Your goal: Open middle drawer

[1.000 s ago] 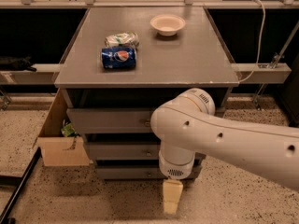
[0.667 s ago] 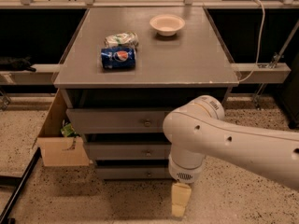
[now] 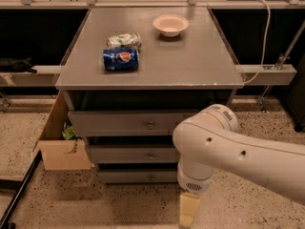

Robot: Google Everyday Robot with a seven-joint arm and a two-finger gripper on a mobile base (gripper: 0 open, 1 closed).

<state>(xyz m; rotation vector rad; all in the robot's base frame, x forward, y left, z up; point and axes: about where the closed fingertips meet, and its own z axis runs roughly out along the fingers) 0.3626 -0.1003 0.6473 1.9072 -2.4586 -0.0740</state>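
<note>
Looking down at the middle drawer (image 3: 126, 154), I see its grey front sitting between the top drawer (image 3: 119, 123) above and the bottom drawer (image 3: 128, 177) below, in the cabinet under the grey table top (image 3: 190, 61). Its small round knob (image 3: 151, 155) shows dead centre, nothing on it, and the drawer looks closed. My white arm (image 3: 248, 159) sweeps in from the right, and its rounded wrist covers the right end of that drawer front. My gripper (image 3: 187, 213) hangs below the wrist, a pale yellowish piece pointing down at the speckled floor (image 3: 238, 209), lower than the bottom drawer and to the right of all three knobs. It is apart from the middle drawer's knob, touching none of the fronts. Open or closed? I cannot tell from here.

Up on the table top, a blue Pepsi can (image 3: 120, 59) lies on its side, with another can (image 3: 124, 40) just behind it, nearly touching. A white bowl (image 3: 170, 25) stands upright further back, well apart from the can. Left of the cabinet, an open cardboard box (image 3: 64, 154) rests on the floor against the side, something green (image 3: 70, 132) inside. A pale cable (image 3: 265, 32) runs down at the right.
</note>
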